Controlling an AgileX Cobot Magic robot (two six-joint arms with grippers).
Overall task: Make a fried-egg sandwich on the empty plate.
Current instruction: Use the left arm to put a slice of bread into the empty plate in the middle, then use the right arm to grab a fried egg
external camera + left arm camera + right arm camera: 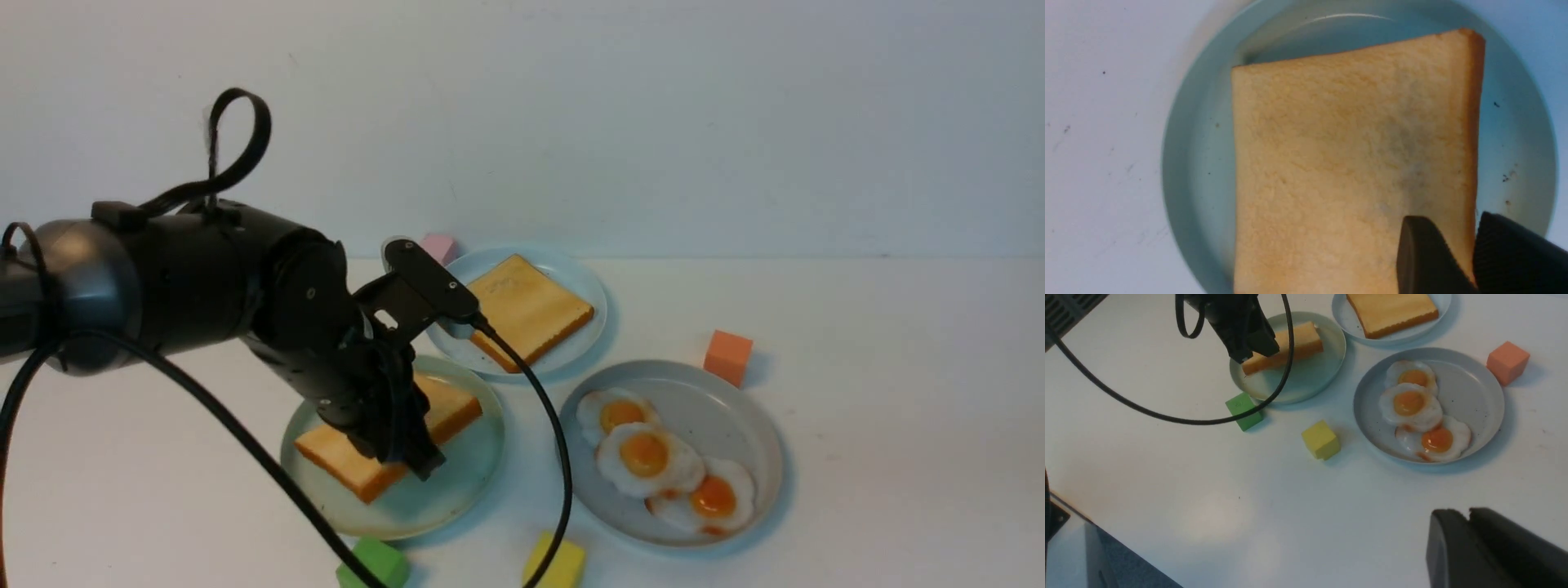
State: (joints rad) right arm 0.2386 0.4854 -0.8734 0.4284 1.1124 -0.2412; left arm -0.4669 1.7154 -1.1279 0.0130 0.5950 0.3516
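Left end effector [1461,232]: you see it low over the mint-green plate [473,482], with the jaws parted a little. One finger [1425,253] is above the top face of the first toast [1339,163] and the other is outside its darker crust edge. You cannot tell whether a pad touches the bread.
Right end effector [1468,516]: the fingers are close together with nothing between them, above the bare surface [898,408]. The frame edge cuts them, and only the right wrist view shows them.
First toast: it is on the mint-green plate. In the front view the left arm hides its middle, so you cannot judge if it lies fully flat.
Second toast [531,310]: it lies flat on the light blue plate [563,265], behind the mint-green plate. The left wrist camera covers the left rim of that plate.
Fried eggs [645,453]: three, overlapping, on the grey speckled plate [727,408], at the right.
Cubes: the orange cube [727,357] is just beside the grey speckled plate. The yellow cube [555,563] and the green cube [375,563] are cut by the lower frame edge. The pink cube [439,245] is half hidden behind the left wrist camera.
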